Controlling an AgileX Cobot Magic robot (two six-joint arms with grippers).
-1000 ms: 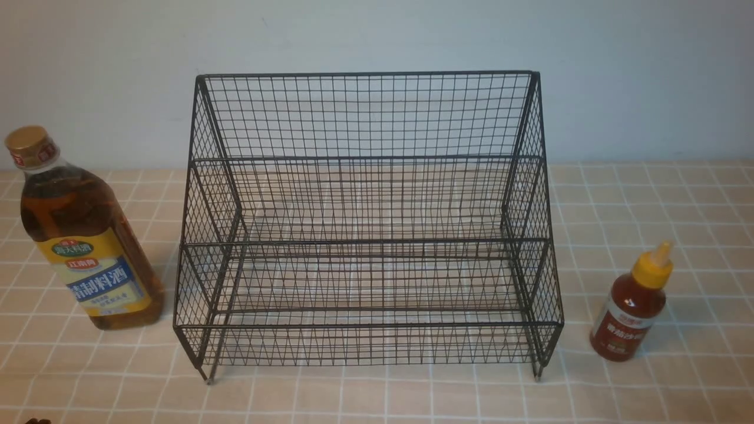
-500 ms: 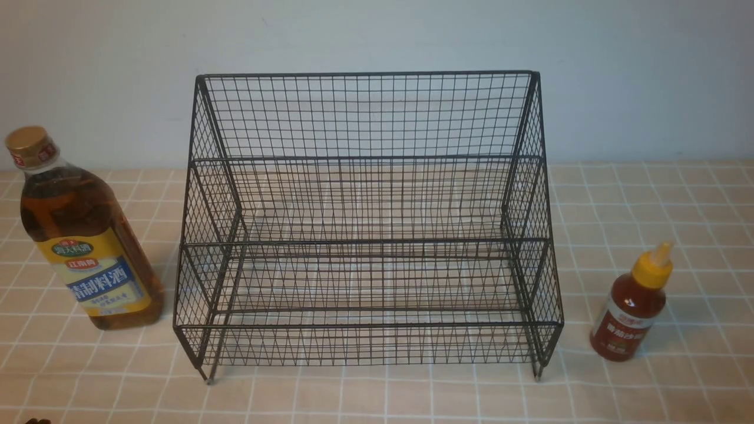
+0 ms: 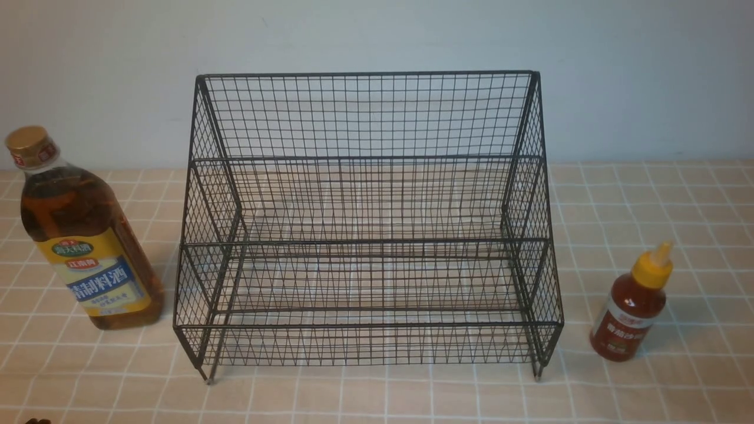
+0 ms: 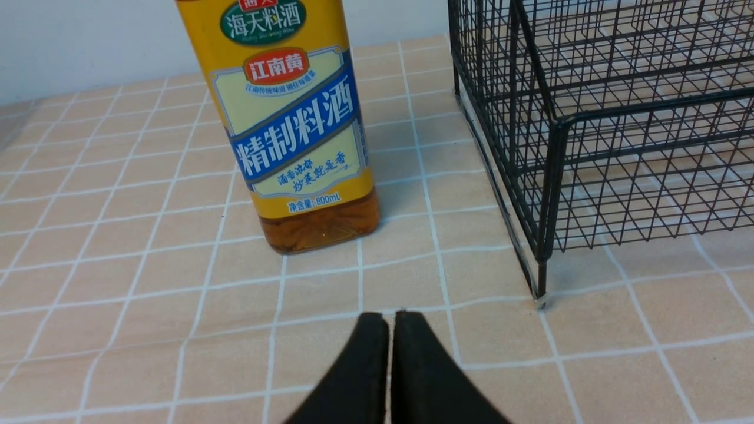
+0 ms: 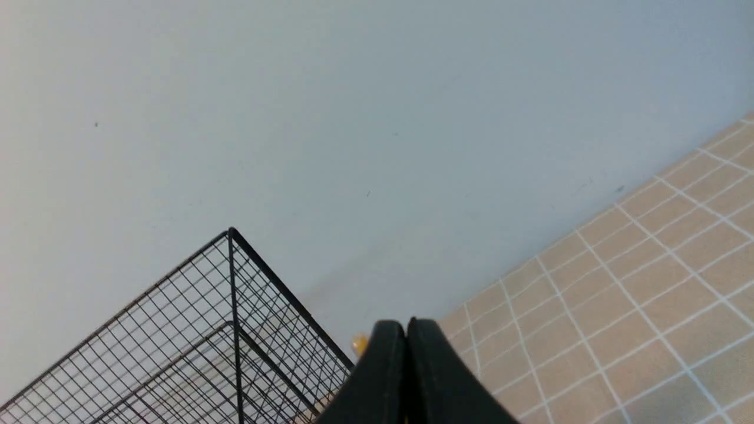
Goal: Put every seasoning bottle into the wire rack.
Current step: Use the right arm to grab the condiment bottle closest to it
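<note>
Right gripper moving; all fingers together, empty.

A tabletop in peach tiles with white lines carries a black three-tier wire rack on short legs at centre. A tall bottle of amber liquid stands upright just beside the rack's left side; a small red sauce bottle stands near its right.

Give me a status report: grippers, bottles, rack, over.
Left gripper shut, empty; right gripper shut, empty. Cooking wine bottle upright left of wire rack, red sauce bottle right, both outside. Nothing blocking.
</note>
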